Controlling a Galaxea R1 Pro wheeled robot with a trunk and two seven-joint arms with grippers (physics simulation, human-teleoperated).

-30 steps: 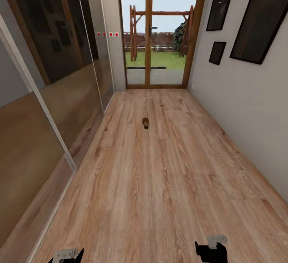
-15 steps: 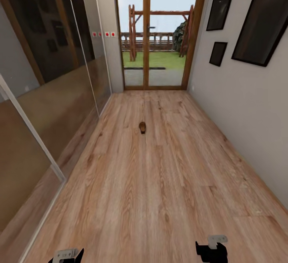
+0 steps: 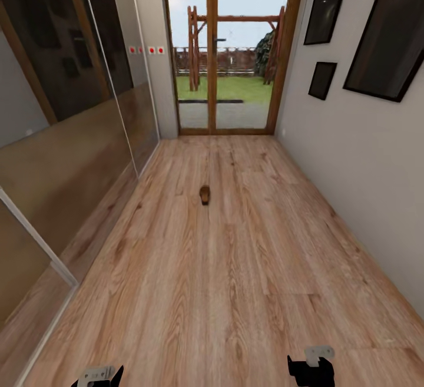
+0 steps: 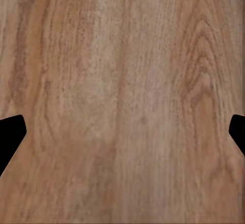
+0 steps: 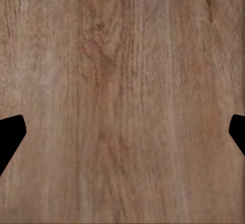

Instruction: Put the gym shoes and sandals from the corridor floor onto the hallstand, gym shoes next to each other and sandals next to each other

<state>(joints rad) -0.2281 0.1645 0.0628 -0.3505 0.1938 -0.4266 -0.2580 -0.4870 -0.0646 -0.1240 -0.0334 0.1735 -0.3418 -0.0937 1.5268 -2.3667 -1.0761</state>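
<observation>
One small dark-brown sandal lies alone on the wood-plank corridor floor, far ahead in the head view. My left gripper and right gripper hang low at the near edge of that view, well short of the sandal. In the left wrist view the left gripper is open, its black fingertips wide apart over bare planks. The right gripper is open in the same way, fingertips spread over bare floor. The gym shoes and the hallstand are out of view.
Mirrored sliding wardrobe doors run along the left side. A white wall with dark framed pictures bounds the right. A wood-framed glass door onto a garden closes the corridor's far end.
The whole head view has shifted: the camera has moved forward along the corridor and the sandal now sits a little nearer and lower in the picture. The grippers hold the same pose.
</observation>
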